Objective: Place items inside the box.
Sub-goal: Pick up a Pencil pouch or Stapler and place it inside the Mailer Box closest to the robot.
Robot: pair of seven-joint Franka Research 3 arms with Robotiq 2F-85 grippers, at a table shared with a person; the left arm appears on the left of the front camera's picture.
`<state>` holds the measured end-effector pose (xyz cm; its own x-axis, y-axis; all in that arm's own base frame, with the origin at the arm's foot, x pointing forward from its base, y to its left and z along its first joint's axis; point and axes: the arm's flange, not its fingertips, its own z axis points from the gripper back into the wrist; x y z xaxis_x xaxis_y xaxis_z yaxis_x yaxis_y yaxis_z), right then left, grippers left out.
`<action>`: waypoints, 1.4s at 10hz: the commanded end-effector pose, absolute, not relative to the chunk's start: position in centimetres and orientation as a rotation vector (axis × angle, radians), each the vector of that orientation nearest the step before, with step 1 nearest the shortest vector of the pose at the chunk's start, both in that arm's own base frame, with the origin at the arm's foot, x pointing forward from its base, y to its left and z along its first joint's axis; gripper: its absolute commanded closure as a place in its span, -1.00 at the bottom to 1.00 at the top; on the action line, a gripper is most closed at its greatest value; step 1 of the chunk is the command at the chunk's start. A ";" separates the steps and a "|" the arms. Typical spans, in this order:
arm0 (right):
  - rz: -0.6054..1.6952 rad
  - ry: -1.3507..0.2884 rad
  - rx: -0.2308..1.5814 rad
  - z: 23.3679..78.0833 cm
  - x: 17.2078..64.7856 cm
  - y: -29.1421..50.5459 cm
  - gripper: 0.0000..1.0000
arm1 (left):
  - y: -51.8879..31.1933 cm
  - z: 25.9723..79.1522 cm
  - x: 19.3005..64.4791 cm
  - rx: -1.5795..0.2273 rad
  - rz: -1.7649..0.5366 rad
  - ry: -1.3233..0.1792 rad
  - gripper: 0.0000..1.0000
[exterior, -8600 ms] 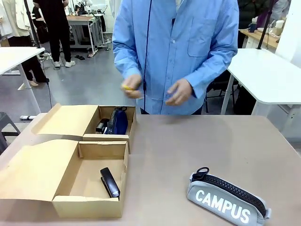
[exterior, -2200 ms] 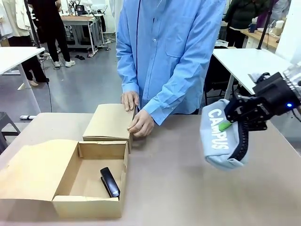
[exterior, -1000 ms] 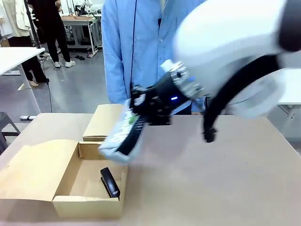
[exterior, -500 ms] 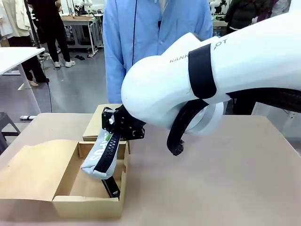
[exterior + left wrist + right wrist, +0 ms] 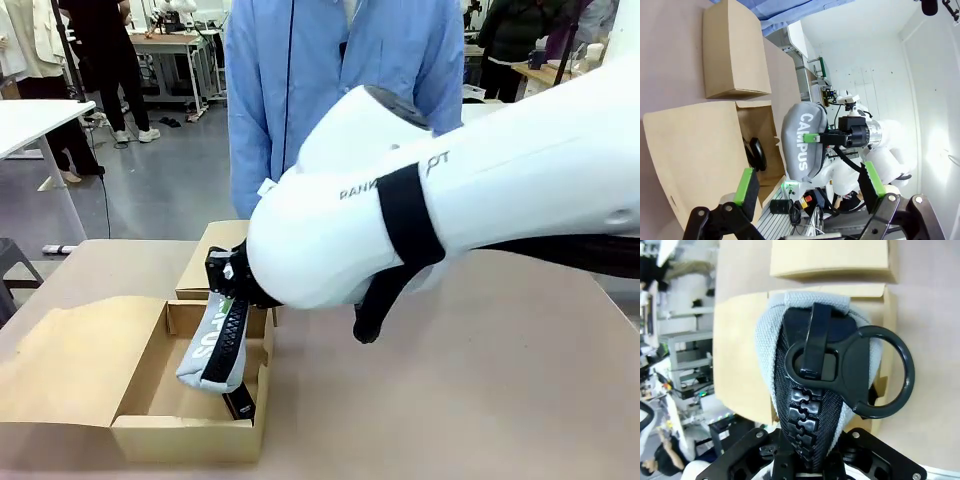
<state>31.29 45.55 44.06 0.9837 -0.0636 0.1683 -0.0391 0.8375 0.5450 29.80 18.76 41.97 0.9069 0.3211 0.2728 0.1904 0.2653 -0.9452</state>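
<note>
Nearly done: the right end effector (image 5: 226, 288), clamped shut on the grey pouch (image 5: 212, 345), dangles it into the open near box (image 5: 185, 440) above a black stapler (image 5: 239, 404) already inside – only the release remains – while the far box (image 5: 215, 260) sits closed.

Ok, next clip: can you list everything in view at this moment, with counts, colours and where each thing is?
open box: one, brown cardboard, near left of the table, flap spread to its left
closed box: one, brown cardboard, right behind the open box
pouch: one, grey with black zip and white "CAMPUS" print, hanging end-down into the open box
stapler: one, black, on the open box's floor under the pouch
table: one, beige
person: one, light blue shirt, standing at the far side
right gripper: one, black with green pads, shut on the pouch's top end over the open box
left gripper: one, black with green pads, open, holding nothing
</note>
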 end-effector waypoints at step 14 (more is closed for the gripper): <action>-0.033 0.008 0.295 35.6 35.9 57.4 -0.26 | 18.7 42.2 29.7 -1.326 0.077 -0.481 -1.00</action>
<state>36.07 56.93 35.07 1.0000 0.0000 0.0007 -0.0002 0.9524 0.3049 29.79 18.76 41.98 0.9069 0.3211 0.2730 0.1905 0.2654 -0.9451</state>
